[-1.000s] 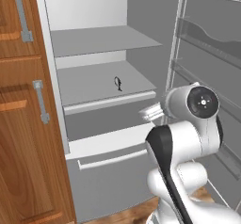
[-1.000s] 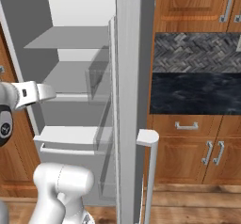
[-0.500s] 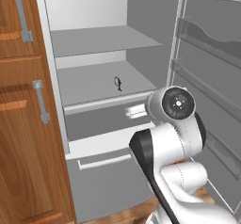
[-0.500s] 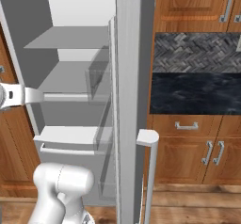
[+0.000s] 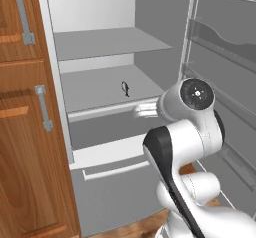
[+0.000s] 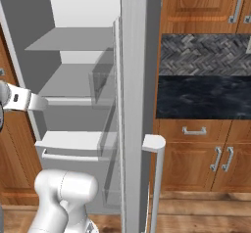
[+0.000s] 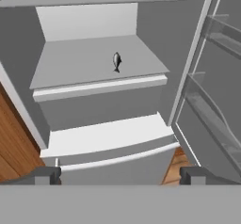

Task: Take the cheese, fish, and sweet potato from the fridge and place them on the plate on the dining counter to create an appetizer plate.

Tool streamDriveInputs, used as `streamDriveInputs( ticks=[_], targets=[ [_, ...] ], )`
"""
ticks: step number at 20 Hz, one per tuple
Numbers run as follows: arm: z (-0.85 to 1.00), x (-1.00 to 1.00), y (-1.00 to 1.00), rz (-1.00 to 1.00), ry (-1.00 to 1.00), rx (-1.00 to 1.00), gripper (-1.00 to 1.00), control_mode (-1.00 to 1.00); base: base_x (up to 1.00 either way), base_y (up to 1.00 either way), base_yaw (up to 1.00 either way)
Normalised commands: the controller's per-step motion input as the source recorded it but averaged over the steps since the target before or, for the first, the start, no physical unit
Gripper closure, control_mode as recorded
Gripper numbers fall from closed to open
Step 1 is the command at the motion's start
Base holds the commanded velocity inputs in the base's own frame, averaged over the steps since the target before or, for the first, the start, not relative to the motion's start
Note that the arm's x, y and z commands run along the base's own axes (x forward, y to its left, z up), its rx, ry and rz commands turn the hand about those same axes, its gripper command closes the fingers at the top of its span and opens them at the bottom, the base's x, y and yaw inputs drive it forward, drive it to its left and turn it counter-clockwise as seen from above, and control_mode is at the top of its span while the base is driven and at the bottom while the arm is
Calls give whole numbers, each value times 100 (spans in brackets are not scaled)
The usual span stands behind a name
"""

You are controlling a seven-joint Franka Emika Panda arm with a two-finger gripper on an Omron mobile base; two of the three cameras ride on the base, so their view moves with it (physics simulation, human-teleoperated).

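You are on the fetching step: with your gripper point(image 7: 117, 176) wide and empty, reach toward twelve o'clock for the fish point(image 7: 116, 61) on the fridge point(image 7: 94, 103) shelf.

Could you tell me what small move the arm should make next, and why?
Probably ease the claw forward and up toward the fish. The fish stands alone on the middle shelf of the open fridge, the claw is open and holds nothing, and it sits short of the shelf, level with its front lip. No cheese or sweet potato shows on these shelves.
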Motion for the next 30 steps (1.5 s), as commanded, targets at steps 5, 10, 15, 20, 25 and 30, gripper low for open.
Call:
streamDriveInputs(
  ticks=[5, 10, 15, 20, 25, 30],
  targets=[
    [0, 4, 0, 0, 1, 2, -100, -100, 0, 0, 0],
    [0, 14, 0, 0, 0, 0, -100, -100, 0, 0, 0],
    [0, 24, -8, 0, 0, 0, -100, -100, 0, 0, 0],
    [-5, 33, -12, 0, 0, 0, -100, -100, 0, 0, 0],
    [-8, 35, -7, 0, 0, 0, -100, -100, 0, 0, 0],
    [-16, 39, 0, 1, 0, 0, -100, -100, 0, 0, 0]
  ],
)
